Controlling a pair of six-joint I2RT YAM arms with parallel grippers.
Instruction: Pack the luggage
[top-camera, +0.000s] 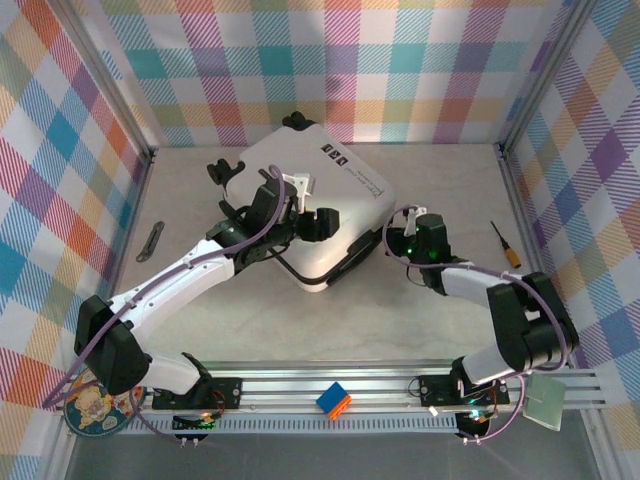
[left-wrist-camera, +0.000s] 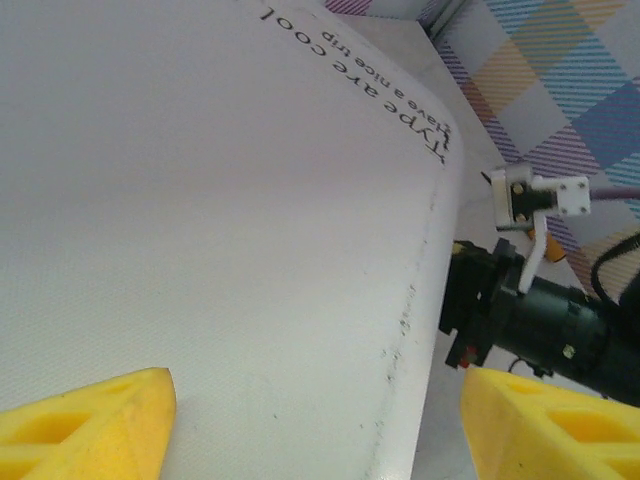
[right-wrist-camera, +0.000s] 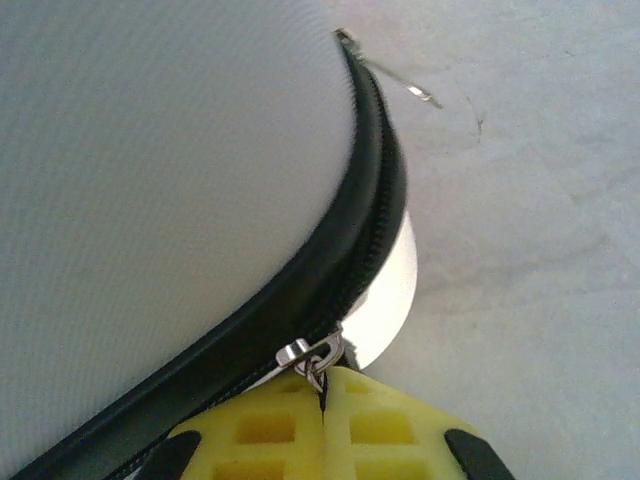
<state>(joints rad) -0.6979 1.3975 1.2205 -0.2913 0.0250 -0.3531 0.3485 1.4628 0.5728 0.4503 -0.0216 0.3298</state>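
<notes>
Right fingers (right-wrist-camera: 270, 430) clamped on the zipper pull (right-wrist-camera: 308, 354) at the luggage (right-wrist-camera: 150, 150) corner, seam (right-wrist-camera: 375, 170) curving away ahead; left fingers (left-wrist-camera: 85, 420) apart above the shell.

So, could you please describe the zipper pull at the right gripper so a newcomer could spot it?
Start at the white suitcase in the middle of the table. Follow its black zipper seam to the rounded corner by the right gripper. The pull is the silver tab pinched between its yellow fingers, unlike the second pull lying loose farther along.
</notes>
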